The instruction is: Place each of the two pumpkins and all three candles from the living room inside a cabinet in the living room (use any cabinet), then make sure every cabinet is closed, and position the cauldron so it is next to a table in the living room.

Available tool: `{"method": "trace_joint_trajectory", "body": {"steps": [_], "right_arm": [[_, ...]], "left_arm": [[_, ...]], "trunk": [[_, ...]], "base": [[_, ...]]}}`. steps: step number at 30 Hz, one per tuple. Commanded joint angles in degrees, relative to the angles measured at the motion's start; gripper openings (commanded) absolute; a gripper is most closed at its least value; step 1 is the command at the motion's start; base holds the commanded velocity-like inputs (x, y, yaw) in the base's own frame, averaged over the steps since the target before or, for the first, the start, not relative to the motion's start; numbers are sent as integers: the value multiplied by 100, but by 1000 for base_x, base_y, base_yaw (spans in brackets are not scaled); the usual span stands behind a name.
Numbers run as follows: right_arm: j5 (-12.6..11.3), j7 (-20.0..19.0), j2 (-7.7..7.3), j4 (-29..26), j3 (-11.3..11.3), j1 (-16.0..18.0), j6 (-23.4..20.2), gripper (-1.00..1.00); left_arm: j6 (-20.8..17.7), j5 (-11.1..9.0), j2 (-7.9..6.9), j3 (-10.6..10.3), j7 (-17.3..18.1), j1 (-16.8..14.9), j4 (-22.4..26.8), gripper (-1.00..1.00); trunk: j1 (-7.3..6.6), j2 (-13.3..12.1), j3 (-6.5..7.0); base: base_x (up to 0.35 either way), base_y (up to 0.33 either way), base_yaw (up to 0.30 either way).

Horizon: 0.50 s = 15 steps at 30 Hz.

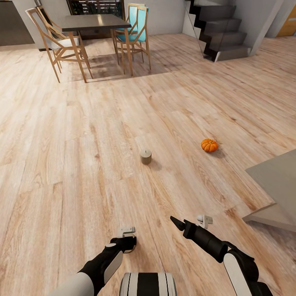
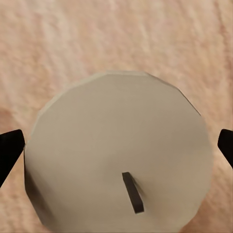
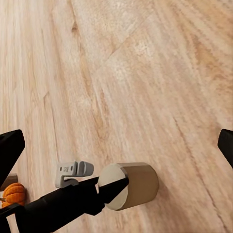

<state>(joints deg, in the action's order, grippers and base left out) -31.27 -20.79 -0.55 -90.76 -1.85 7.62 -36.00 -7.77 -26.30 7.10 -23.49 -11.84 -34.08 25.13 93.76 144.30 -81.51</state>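
I'm looking down my left gripper [image 2: 116, 148] and its fingertips [image 2: 9, 148] are open on either side of a candle [image 2: 116, 131], wick end facing the camera. It's not clamping that candle. From the right wrist camera I'm seeing the same candle side-on: the left gripper [image 3: 112, 188] is open around the candle [image 3: 138, 184], which is standing upright on the wooden floor [image 3: 145, 73].

My right gripper [image 3: 116, 150] is hanging spread wide, with its fingertips [image 3: 9, 150] parted and nothing gripped between them. In the head view the right gripper [image 1: 177, 223] is sitting just to the right of the left gripper [image 1: 129, 243], both low and close to my trunk.

Moving out ahead of the fingers, a second candle [image 1: 146, 156] is standing upright on the floor. A pumpkin [image 1: 209, 144] is lying farther off, ahead and to the right of the right gripper, well apart from that candle. Far beyond both, to the left, a table [image 1: 96, 21] is standing with chairs [image 1: 61, 45] around it, and stairs [image 1: 222, 33] are rising off to the right.
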Motion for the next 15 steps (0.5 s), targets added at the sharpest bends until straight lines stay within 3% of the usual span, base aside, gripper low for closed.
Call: {"method": "trace_joint_trajectory", "body": {"steps": [1, 15], "right_arm": [[-19, -13, 1, -3, -9, 3, -38, 100], [-19, -13, 0, -3, -9, 3, -38, 100]], "left_arm": [[-23, -49, -4, -47, -43, -2, 11, 100], [-167, -58, -5, -41, 64, -1, 9, 100]], "trunk": [[-1, 1, -4], [12, 8, -114]], "base": [[0, 0, 0], [0, 0, 0]]}}
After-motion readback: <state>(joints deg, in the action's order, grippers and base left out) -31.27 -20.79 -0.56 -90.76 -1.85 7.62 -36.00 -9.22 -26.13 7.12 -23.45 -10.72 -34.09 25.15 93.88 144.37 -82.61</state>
